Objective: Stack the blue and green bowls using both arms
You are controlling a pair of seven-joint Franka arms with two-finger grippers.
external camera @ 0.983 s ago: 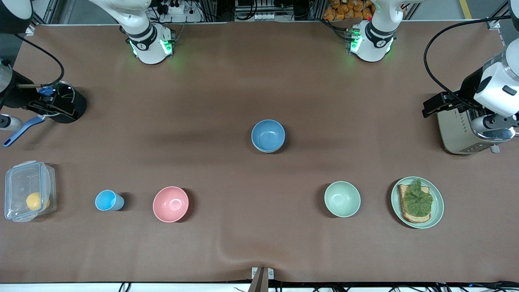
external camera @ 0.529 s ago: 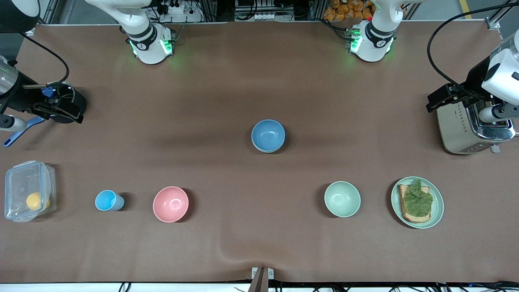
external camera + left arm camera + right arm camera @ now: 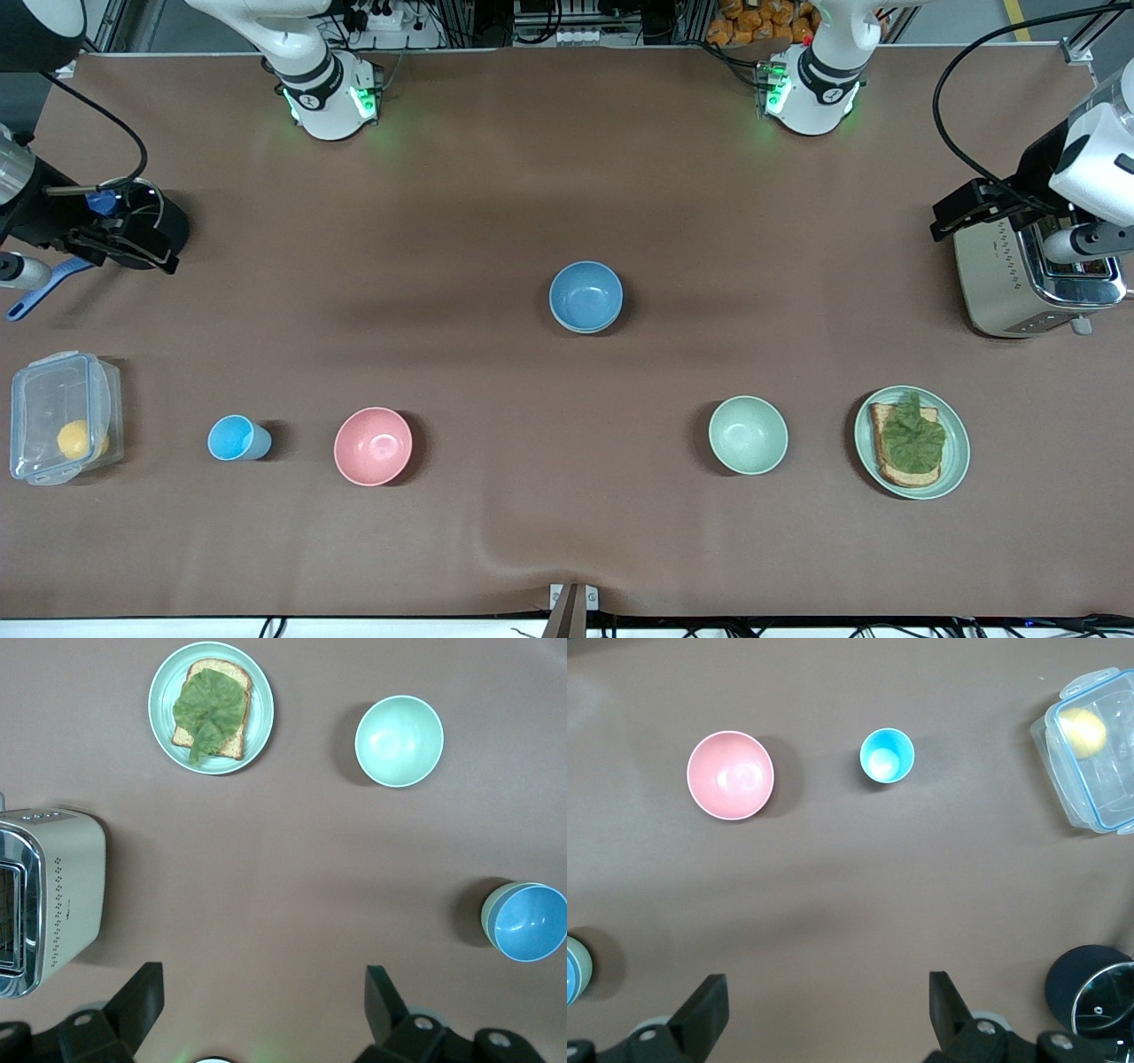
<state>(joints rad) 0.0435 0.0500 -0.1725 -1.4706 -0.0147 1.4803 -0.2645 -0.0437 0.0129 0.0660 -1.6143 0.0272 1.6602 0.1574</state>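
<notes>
The blue bowl (image 3: pixel 586 296) stands mid-table and also shows in the left wrist view (image 3: pixel 530 923). It sits nested inside the sage green bowl (image 3: pixel 490 914), of which only a strip of outer wall shows around it. My left gripper (image 3: pixel 955 220) hangs open and empty beside the toaster at the left arm's end, its jaws wide apart in the left wrist view (image 3: pixel 263 979). My right gripper (image 3: pixel 140 252) hangs open and empty over the dark pot at the right arm's end, and shows in the right wrist view (image 3: pixel 827 983).
A paler mint bowl (image 3: pixel 748 434) and a mint plate (image 3: pixel 955 465) with toast and lettuce are nearer the camera. A pink bowl (image 3: pixel 373 446), light-blue cup (image 3: pixel 232 438) and clear lidded box (image 3: pixel 58 416) stand along the same row. A toaster (image 3: pixel 1019 288) and dark pot (image 3: pixel 168 226) stand at the table's ends.
The left gripper has drawn back toward the bases beside the toaster. The right gripper has shifted slightly. The bowls have not moved.
</notes>
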